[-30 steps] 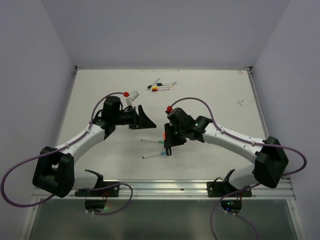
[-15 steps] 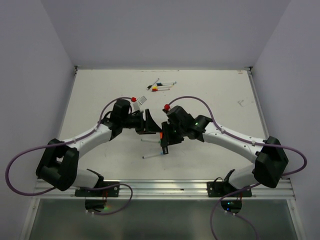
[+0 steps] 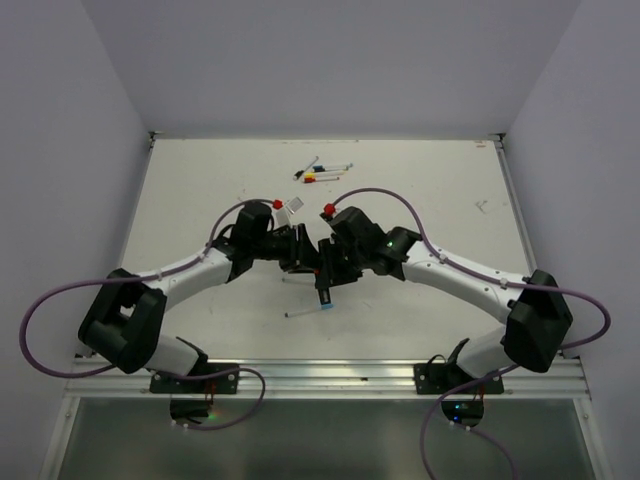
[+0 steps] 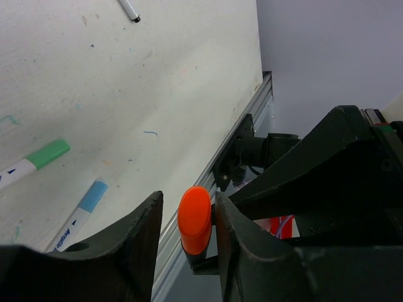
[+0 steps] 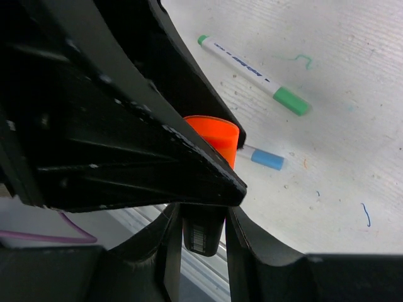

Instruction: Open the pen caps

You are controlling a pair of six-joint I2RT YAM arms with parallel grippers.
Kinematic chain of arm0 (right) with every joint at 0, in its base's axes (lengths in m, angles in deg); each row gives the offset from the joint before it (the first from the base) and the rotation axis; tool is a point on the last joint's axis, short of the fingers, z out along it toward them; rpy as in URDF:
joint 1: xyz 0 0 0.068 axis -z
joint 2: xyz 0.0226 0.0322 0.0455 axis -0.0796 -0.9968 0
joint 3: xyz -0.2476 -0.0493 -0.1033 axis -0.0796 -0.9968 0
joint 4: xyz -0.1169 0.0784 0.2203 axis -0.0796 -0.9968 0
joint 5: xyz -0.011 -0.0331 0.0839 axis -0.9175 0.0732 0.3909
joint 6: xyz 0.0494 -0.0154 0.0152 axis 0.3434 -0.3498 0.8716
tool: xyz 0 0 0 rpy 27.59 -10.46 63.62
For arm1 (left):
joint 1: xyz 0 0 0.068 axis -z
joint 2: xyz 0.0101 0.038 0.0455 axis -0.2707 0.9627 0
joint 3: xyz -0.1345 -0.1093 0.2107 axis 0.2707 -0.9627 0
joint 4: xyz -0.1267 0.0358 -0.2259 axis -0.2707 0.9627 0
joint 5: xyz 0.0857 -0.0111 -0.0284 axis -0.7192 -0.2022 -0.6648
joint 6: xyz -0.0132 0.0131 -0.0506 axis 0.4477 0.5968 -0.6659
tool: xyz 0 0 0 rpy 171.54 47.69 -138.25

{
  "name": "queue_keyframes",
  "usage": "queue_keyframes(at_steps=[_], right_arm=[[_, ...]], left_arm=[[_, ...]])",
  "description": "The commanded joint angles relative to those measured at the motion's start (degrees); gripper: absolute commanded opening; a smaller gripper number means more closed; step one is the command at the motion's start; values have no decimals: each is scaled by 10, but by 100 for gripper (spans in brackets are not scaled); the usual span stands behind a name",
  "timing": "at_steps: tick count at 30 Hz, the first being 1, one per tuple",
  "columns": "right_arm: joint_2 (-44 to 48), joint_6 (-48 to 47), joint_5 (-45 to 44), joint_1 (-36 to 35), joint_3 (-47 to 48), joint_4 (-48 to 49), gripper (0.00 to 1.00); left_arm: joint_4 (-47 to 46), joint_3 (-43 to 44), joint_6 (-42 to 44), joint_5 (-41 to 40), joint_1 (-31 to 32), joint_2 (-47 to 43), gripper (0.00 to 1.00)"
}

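My right gripper (image 5: 201, 217) is shut on the black highlighter (image 5: 203, 229), holding it off the table with its orange cap (image 5: 214, 135) pointing at the left arm. My left gripper (image 4: 188, 200) is open around that orange cap (image 4: 194, 217). The cap touches one finger (image 4: 239, 239), and a gap shows on the side of the other finger (image 4: 141, 233). In the top view the two grippers (image 3: 303, 250) (image 3: 327, 272) meet at the table's middle. Two thin pens lie below them, one with a green cap (image 4: 47, 154) and one with a blue cap (image 4: 93, 196).
Several more thin pens (image 3: 322, 172) with coloured ends lie at the back of the table. A metal rail (image 3: 320, 375) runs along the near edge. Grey walls close in the left and right sides.
My left arm has swung right to the right gripper, and its jaws have narrowed around the orange cap. The right gripper has shifted slightly left with the highlighter.
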Motion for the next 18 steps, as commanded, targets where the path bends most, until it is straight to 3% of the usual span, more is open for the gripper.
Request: queue_keyframes(at_steps=[1,4,5,7,11,12,13,15,18], right_arm=[[-9,-11,15,4,27,19,0],[-9,-13,14,4,25,20,0],[-8,-13,15,5,24,20,0],[-7,-15,14,6,21,20,0],[-7,-18,12,6,18,14,3],[-7,-18,9,7,18,14,18],[-7,-18,9,6,15,14,27],[-10,-19,9,6,15,13,34],[-19,-19,11,6,13,15,34]], left_arm=[[-30,12,-19,-1,7,8,40],[-27,27,-18,-2,7,16,23],[-24,37,-14,-2,7,18,10],[-15,44,-11,-8,7,21,1],[-19,44,-21,-12,7,22,0],[-25,39,-27,-11,7,21,0],[-39,36,-34,-11,8,20,0],[-48,33,-50,-13,7,17,0],[-65,26,-71,-13,7,17,0]])
